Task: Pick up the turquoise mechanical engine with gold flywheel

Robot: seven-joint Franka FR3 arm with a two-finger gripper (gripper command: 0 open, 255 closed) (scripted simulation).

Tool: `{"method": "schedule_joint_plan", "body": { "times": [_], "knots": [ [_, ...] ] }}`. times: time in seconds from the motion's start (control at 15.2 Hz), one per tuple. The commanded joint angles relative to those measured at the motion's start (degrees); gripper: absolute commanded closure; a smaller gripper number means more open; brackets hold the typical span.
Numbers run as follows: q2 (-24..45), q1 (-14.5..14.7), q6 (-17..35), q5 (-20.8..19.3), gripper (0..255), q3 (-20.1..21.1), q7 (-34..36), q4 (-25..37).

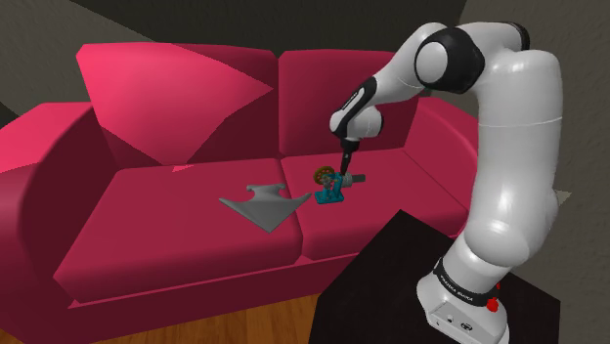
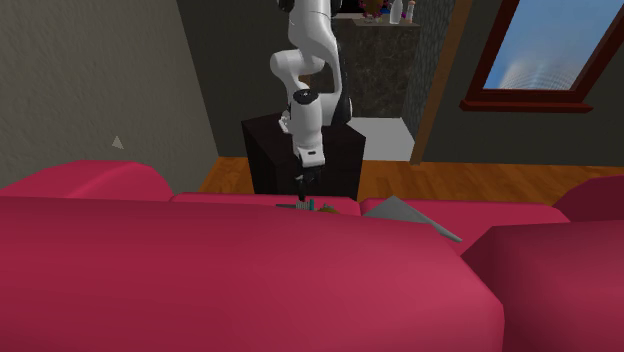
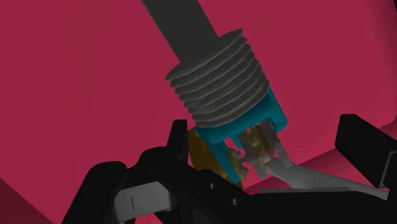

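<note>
In the shoulder view, the small turquoise engine (image 1: 330, 186) with its gold wheel sits on the red sofa (image 1: 176, 235) seat. A flat grey shape (image 1: 262, 203) lies just beside it. The black gripper (image 1: 344, 168) hangs right over the engine. Tiny writing on the arm's base is too small to read. In the second exterior view, the gripper (image 2: 304, 188) is just above the engine (image 2: 308, 207), behind the sofa (image 2: 250, 270) back. In the wrist view, the fingers (image 3: 180, 145) stand apart, with the engine (image 3: 229, 108) between them, and the far one is not touching it.

Turquoise engine (image 1: 331, 187), gold flywheel (image 3: 207, 156) (grey finned cylinder (image 3: 219, 76)), resting on red sofa seat (image 1: 186, 239)
</note>
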Motion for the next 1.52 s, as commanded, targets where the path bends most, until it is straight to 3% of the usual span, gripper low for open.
{"method": "schedule_joint_plan", "body": {
  "times": [0.0,0.66,0.73,1.45],
  "knots": [
    [4.9,-2.1,0.5,2.2,0,1.9,-3.0,4.6],
    [10.5,-3.9,4.3,4.3,0,4.0,-4.8,6.4],
    [10.5,-3.9,4.3,4.3,255,4.0,-4.8,6.4],
    [9.1,-3.5,3.4,3.8,255,3.5,-4.4,6.0]
  ]
}}
